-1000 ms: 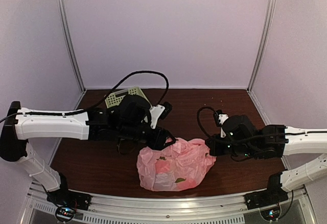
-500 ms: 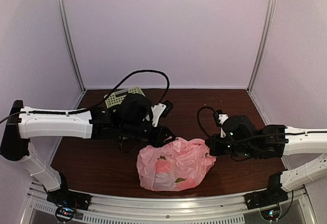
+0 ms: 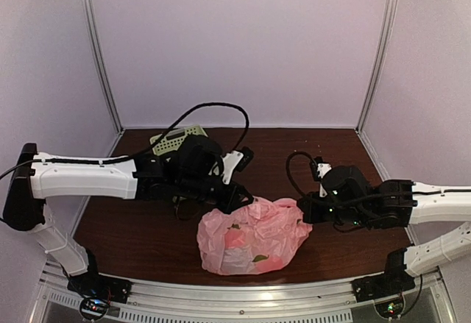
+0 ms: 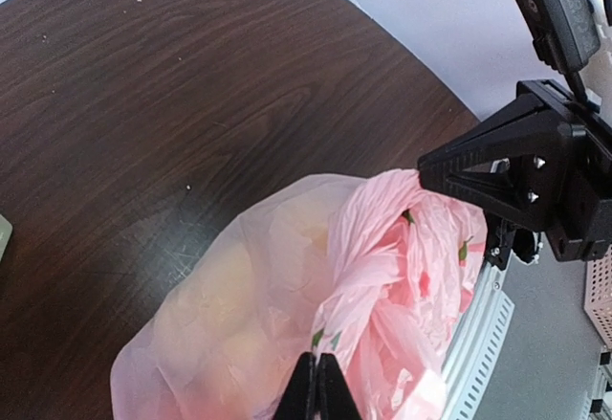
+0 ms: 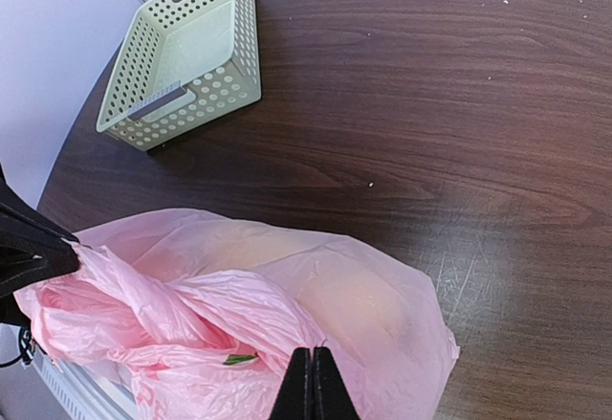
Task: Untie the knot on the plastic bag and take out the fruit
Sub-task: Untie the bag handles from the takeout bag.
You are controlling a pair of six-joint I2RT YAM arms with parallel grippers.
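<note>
The pink plastic bag (image 3: 252,236) lies on the table near the front edge, its top twisted into a knot (image 4: 371,275). Fruit shows only as pale yellow (image 5: 378,298) and reddish (image 3: 234,239) shapes through the plastic. My left gripper (image 3: 241,199) is at the bag's upper left and is shut (image 4: 317,370) on a twisted strand of the bag. At the bag's right end my right gripper (image 3: 304,218) is shut (image 5: 313,361) on another fold of the plastic. The strand runs taut between the two.
A pale green slotted basket (image 3: 173,137) (image 5: 182,56) stands at the back left, partly hidden behind the left arm. A metal rail (image 3: 243,297) runs along the front edge, close below the bag. White walls enclose the brown table (image 3: 280,154).
The left gripper's jaws have closed on the bag's strand and the arm has shifted slightly right. The right arm and the bag have hardly moved.
</note>
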